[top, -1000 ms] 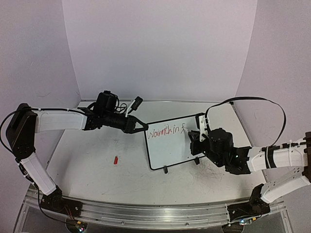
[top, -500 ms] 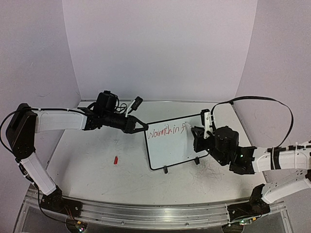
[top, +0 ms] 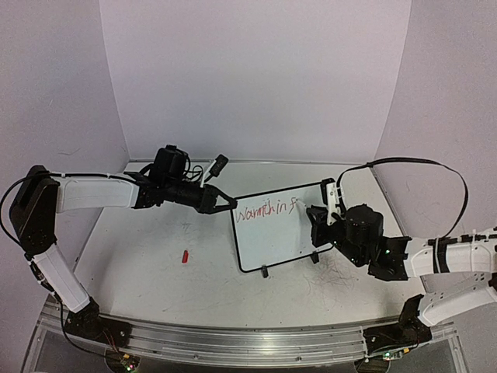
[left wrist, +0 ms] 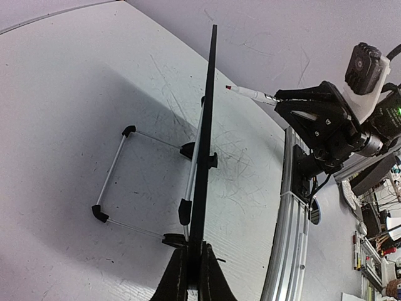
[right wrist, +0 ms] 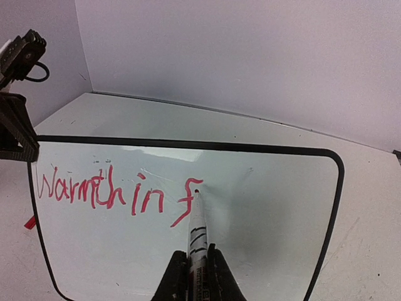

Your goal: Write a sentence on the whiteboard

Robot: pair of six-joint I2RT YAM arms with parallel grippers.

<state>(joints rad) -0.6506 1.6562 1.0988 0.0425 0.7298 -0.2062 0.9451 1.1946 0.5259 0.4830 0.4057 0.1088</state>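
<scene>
The whiteboard [top: 272, 242] stands tilted mid-table on its wire stand, seen edge-on in the left wrist view as a thin black frame [left wrist: 207, 125]. My left gripper [top: 229, 204] [left wrist: 194, 271] is shut on the board's left edge. The sentence [right wrist: 106, 195] [top: 265, 209] reads "Warmth in f" in red. My right gripper [right wrist: 198, 276] [top: 317, 220] is shut on a white red-tipped marker [right wrist: 198, 229] [left wrist: 250, 94]. The marker's tip sits a little off the board's surface just right of the "f".
A red marker cap [top: 185, 256] lies on the scuffed tabletop left of the board. Two black clip feet [top: 265, 271] [top: 314, 257] and a wire stand [left wrist: 116, 169] prop the board. An aluminium rail [top: 248, 342] runs along the near edge; walls enclose three sides.
My right arm has shifted a little to the right with the marker, uncovering the finished "f". The left arm and the board have stayed still.
</scene>
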